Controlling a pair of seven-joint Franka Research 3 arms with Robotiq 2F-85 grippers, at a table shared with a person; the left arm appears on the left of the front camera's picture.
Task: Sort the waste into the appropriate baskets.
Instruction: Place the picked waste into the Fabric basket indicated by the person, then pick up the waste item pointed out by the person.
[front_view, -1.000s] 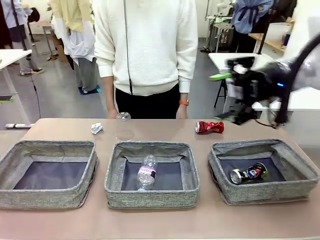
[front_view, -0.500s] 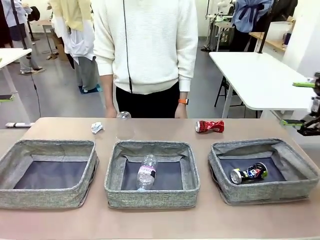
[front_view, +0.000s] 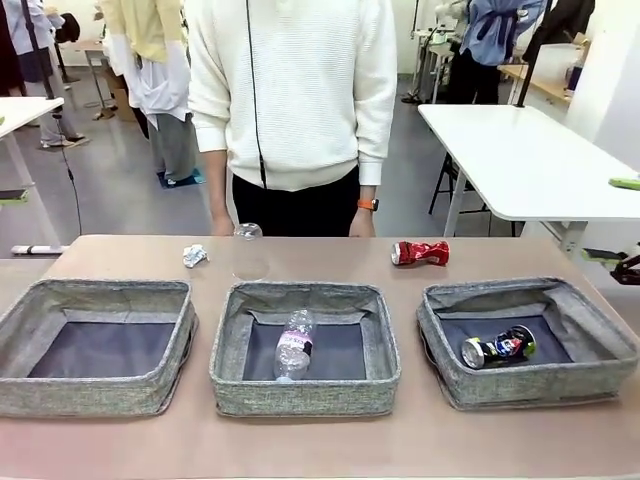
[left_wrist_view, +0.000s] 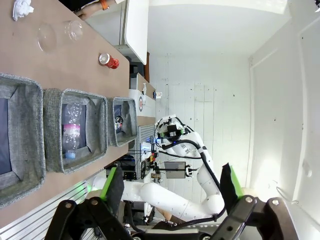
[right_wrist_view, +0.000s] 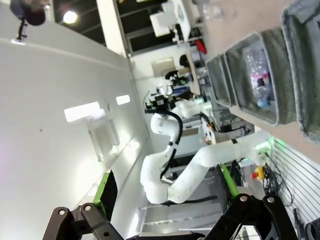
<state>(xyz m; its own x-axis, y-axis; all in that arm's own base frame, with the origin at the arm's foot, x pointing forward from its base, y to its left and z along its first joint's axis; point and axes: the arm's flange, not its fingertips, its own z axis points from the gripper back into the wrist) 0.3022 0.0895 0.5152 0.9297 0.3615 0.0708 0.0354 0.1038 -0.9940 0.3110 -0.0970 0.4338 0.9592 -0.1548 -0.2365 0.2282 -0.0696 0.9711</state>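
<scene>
Green-padded and black, the left gripper (left_wrist_view: 171, 184) rises from the bottom edge of the left wrist view. Its jaws stand wide apart, with a white wall and the right arm (left_wrist_view: 185, 195) seen between them. The waste lies well apart from it, in the upper left of that frame. The right gripper (right_wrist_view: 164, 187) also has its jaws spread at the bottom of the right wrist view, with the baskets far off in the upper right corner.

At the right edge of the front view, a green pad (front_view: 625, 183) of the right gripper peeks in, well apart from the crushed red can (front_view: 420, 253).

The front view looks straight into three grey woven baskets in a row on the table (front_view: 330, 450):
- The left-hand basket (front_view: 60, 395) shows bare dark lining.
- The middle basket (front_view: 300, 395) holds a clear plastic bottle (front_view: 293, 345) lying lengthwise.
- The right-hand basket (front_view: 530, 388) holds a crushed dark blue-silver can (front_view: 497, 347).

Beyond them on the tabletop, a crumpled white paper ball (front_view: 194, 256) lies behind the left-hand basket. A clear plastic cup (front_view: 248, 252) sits just right of it, and the red can lies behind the right-hand basket. A person in a white sweater (front_view: 295, 90) stands at the far edge.
</scene>
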